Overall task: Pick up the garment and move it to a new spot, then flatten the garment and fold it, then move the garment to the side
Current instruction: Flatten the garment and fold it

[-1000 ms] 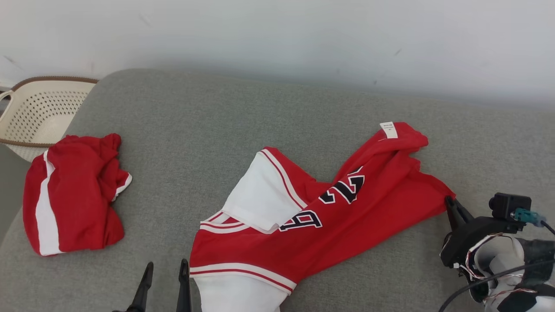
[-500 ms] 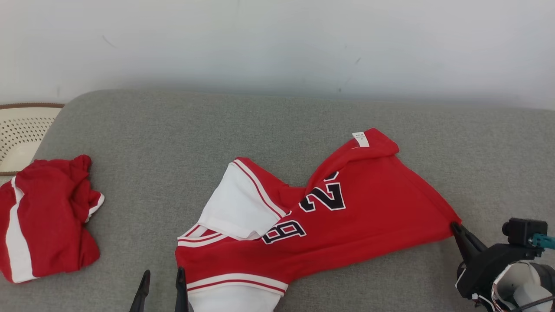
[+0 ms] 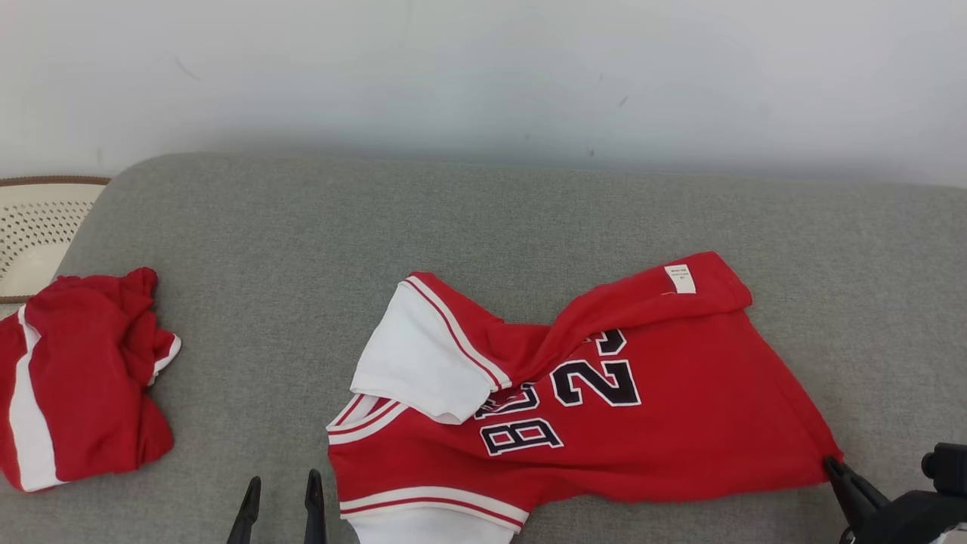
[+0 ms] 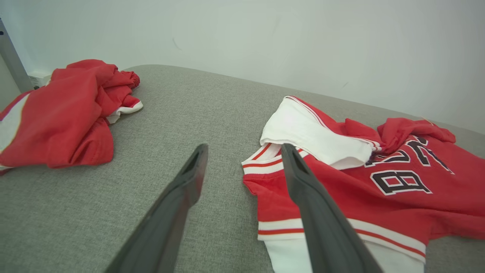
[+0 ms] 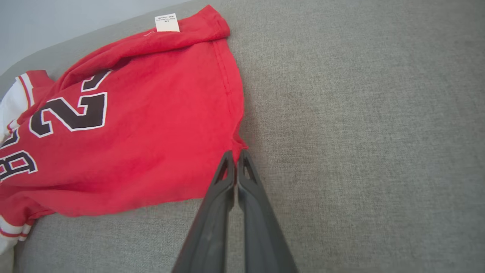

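The red jersey (image 3: 642,423) lies partly spread on the grey cushion (image 3: 302,249), its numbers facing up. The right pincer (image 5: 235,153) is clenched on its hem corner. The left pincer (image 3: 282,477) hangs released just beside the collar end. A second red garment (image 3: 75,378) lies crumpled well apart, near a basket (image 3: 38,227).

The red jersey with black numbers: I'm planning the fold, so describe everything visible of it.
The red fabric jersey with white-outlined black numbers, white sleeve and striped trim lies crumpled on the grey fabric cushion, upper edge folded over showing a white label. The right gripper, jaws shut, pinches its corner.
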You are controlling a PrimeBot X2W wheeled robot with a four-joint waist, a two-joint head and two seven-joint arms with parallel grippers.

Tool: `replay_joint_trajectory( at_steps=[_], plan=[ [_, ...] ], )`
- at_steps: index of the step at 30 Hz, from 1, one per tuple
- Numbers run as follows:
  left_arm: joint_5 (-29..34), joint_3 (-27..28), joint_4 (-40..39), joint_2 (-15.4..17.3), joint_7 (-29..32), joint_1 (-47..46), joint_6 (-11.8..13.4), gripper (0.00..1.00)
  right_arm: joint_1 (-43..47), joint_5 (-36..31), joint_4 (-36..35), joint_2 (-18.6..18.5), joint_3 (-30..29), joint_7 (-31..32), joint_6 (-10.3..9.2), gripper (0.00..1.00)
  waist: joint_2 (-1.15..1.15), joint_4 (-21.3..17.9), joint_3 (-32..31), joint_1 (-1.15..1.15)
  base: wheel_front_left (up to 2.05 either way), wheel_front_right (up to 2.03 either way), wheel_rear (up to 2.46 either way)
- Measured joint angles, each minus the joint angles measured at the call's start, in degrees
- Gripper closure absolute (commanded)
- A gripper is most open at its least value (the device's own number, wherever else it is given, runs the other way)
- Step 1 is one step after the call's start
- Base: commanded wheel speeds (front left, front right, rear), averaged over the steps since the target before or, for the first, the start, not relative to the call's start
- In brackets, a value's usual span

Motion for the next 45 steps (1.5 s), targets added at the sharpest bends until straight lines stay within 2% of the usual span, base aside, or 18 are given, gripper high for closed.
replay_joint_trajectory(
  at_steps=[1, 2, 3, 10, 14, 28, 45],
  plan=[
    [0.00, 0.07, 0.09, 0.00, 0.00, -0.01, -0.05, 0.00, 0.96, -0.73, -1.10, 1.11, -1.02, 0.70, 0.00, 1.00, 0.00, 0.10, -0.02, 0.00, 0.00, 0.00, 0.00],
    [0.00, 0.09, 0.21, 0.00, 0.00, -0.03, -0.07, 0.00, 1.69, -1.94, -1.94, 2.02, -2.07, 0.99, 0.00, 0.63, 0.00, 0.20, -0.07, 0.00, 0.00, 0.00, 0.00],
    [0.00, 0.18, 0.27, -0.01, 0.00, -0.03, -0.08, 0.00, 2.21, -3.27, -2.83, 2.89, -3.02, 1.20, 0.00, 0.00, 0.00, 0.28, -0.14, 0.00, 0.00, 0.00, 0.00],
    [0.09, 1.08, 0.29, 0.00, 0.00, 0.05, -0.49, 0.00, 3.18, -11.57, -6.11, 6.55, -7.20, -0.74, 0.00, 0.00, 0.00, 0.38, -0.95, 0.00, 0.00, 0.00, 0.00],
    [0.49, 1.69, 0.10, 0.00, 0.00, 0.32, -0.57, 0.00, 2.92, -15.11, -8.06, 8.53, -7.48, -5.68, 0.00, 0.00, 0.00, 0.13, -1.85, 0.00, 0.00, 0.00, 0.00],
    [2.07, 3.67, -1.94, 0.00, 0.00, 2.32, -0.51, 0.00, 0.90, -20.14, -7.23, 10.80, -4.66, -20.84, 0.00, 0.00, 0.00, -1.91, -3.84, 0.00, 0.00, 0.00, 0.00],
    [6.45, 5.43, -1.92, 0.35, 0.00, 2.61, -1.14, 0.00, 1.76, -22.21, -3.30, 14.77, -6.42, -26.43, 0.00, 0.00, 0.00, -5.19, -4.80, 0.00, 0.00, 0.00, 0.00]
  ],
)
